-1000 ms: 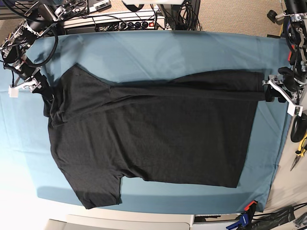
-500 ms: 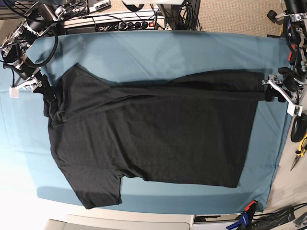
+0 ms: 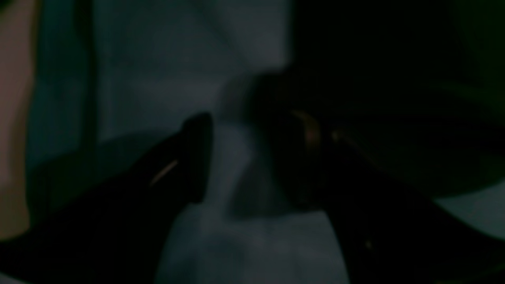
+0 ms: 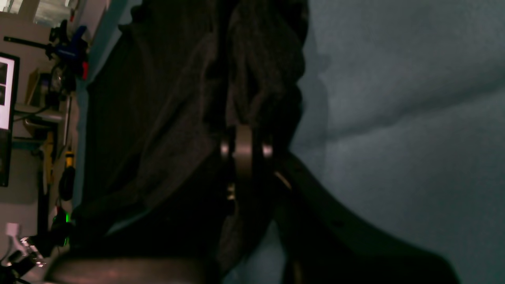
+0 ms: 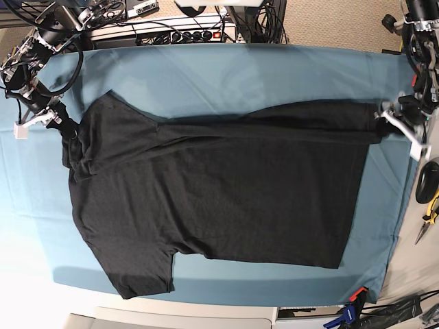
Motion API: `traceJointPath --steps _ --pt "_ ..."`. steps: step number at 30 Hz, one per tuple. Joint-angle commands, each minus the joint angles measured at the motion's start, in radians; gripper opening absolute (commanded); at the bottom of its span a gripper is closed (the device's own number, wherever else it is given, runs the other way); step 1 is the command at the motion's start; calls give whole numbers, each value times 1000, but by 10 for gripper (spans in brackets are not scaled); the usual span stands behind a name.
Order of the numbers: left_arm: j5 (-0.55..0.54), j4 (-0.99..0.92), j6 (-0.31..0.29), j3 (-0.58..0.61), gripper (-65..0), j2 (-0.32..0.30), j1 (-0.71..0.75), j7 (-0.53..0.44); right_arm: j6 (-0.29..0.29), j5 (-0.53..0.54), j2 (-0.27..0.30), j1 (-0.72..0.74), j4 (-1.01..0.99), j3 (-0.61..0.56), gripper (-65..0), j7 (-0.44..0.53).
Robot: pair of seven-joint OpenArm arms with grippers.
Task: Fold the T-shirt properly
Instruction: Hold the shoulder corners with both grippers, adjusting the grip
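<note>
Two grippers were at the shirt (image 5: 212,199), spread across frame centre: my right gripper (image 5: 63,125) closed on its bunched left edge, my left gripper (image 5: 381,123) open at the right corner, probably to carry the folded top strip over.

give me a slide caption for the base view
Two grippers, left and right, at opposite ends of a black cotton T-shirt on teal cloth.
</note>
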Motion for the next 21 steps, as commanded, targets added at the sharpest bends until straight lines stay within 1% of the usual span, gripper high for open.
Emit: traceJointPath --steps 1,3,7,10,12,16,20,21 --pt "-51 -6 -14 -13 -341 -28 -17 9 5 27 23 13 13 2 -650 19" --pt "-123 -41 -57 -23 -341 -37 -20 55 5 27 23 13 13 2 -650 19" --pt "-200 -59 -102 -23 -341 -45 -8 100 5 27 23 13 13 2 -650 18" --pt "-241 -59 -110 -23 -341 -45 22 116 5 27 23 13 13 2 -650 18" --pt "-278 -59 -135 -23 -341 -48 51 131 5 27 23 13 13 2 -650 18" --pt "-323 -59 -156 -23 -341 -50 95 131 5 27 23 13 13 2 -650 18" --pt "-351 -58 -164 -23 -341 -44 93 137 5 27 23 13 13 2 -650 18" --pt "-356 -58 -174 -23 -341 -41 92 137 5 27 23 13 13 2 -650 18"
